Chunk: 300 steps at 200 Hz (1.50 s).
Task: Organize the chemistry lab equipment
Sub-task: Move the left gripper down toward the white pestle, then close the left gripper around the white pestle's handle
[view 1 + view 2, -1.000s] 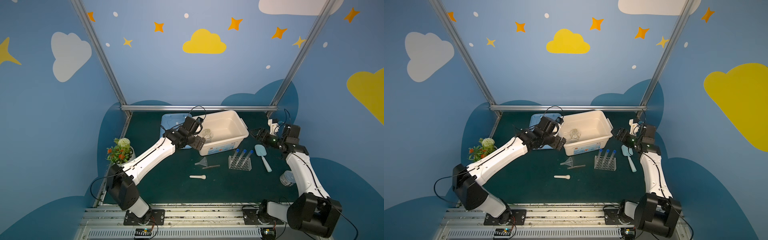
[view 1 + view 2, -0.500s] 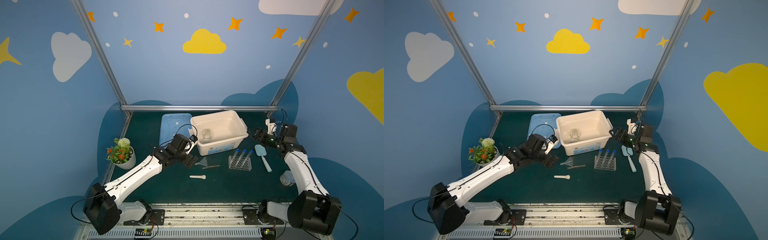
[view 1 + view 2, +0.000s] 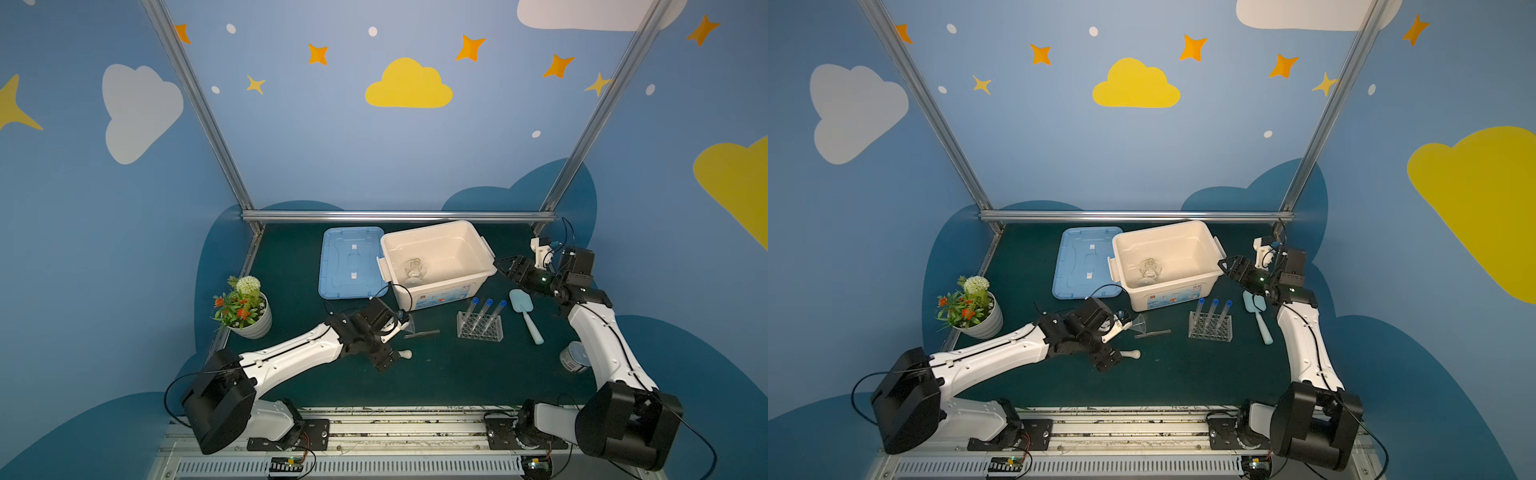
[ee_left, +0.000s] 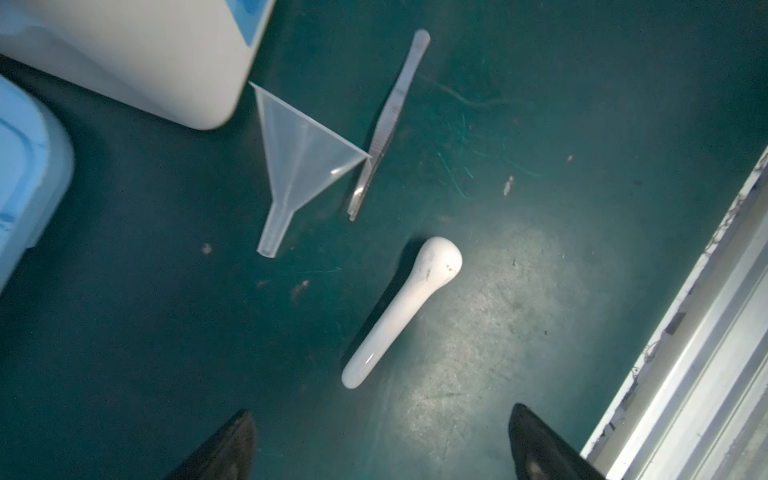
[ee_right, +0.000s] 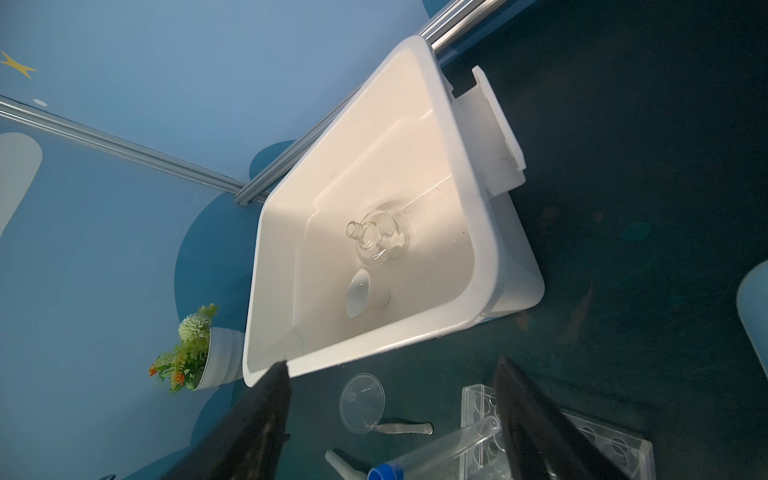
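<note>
The left gripper is coming down and away from the white bin. A second ago it was hanging at the bin's near-left corner. It is now hovering low over the mat, jaws spread wide with nothing between them. The white pestle is lying just ahead of its fingertips, in line with the gap and touching neither one. Farther out from this gripper, the clear funnel is lying on its side, its rim meeting the metal tweezers beside it.

The right gripper is hardly shifting. It is still waiting just beside the bin's right handle, its jaws wide and empty. Ahead of it, inside the bin, the glass flask is standing where it stood before, with a small white bowl sitting next to it, upright. Nearer than this gripper and lower, the clear rack is holding three blue-capped tubes, unmoved.
</note>
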### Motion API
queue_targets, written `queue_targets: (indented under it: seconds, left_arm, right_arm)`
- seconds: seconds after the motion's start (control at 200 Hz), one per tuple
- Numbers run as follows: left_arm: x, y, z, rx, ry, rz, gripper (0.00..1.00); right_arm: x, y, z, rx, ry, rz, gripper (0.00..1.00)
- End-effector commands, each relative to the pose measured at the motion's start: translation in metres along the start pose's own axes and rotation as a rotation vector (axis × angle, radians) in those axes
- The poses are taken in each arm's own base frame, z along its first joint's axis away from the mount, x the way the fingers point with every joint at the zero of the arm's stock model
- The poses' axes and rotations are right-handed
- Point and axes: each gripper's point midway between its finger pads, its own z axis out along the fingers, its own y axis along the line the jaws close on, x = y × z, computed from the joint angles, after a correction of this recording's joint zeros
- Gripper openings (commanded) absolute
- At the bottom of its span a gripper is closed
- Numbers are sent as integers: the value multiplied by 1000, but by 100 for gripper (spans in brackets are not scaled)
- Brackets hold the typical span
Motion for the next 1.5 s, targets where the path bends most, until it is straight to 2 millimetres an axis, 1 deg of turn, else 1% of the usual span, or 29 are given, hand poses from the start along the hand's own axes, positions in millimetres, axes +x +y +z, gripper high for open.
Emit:
queue_targets:
  seconds: [0.0,0.125,0.22,0.275,0.345,0.481,0.696,0.796,0.946,1.016,1.111,1.196,1.372,1.497]
  left_arm:
    - [-2,-4,8,7,13,32,91]
    - [1,-13,18,33,60,71,87]
    - [9,-20,27,52,120,116,84]
    - [15,-20,31,42,161,138,82]
    - [18,-17,36,29,191,144,78]
    - [15,-19,43,35,181,141,78]
    - [10,-12,51,3,188,154,77]
    - [10,-14,58,17,207,163,72]
    - [12,-12,66,19,241,168,69]
    - [13,-13,67,24,254,175,63]
    - [16,-14,69,31,272,177,48]
    - [20,-16,70,43,285,177,39]
    - [25,-20,69,67,302,172,25]
    - [27,-20,69,67,311,167,18]
  right_arm:
    - [-7,6,-2,0,-17,-27,77]
    - [-6,6,-3,5,-17,-26,77]
    - [-7,6,-4,9,-21,-29,77]
    - [-6,6,-4,9,-22,-33,77]
    - [-6,5,-4,12,-22,-28,77]
    - [-7,5,-2,8,-20,-23,77]
    - [-6,5,-3,10,-18,-27,77]
    - [-6,6,-3,8,-16,-27,77]
    - [-5,6,-5,11,-19,-33,77]
    - [-6,6,-5,11,-23,-35,78]
    - [-6,6,-5,10,-23,-35,78]
    - [-7,7,-5,9,-25,-34,78]
    - [-9,6,-5,13,-31,-30,78]
    - [-10,6,-5,11,-34,-29,78]
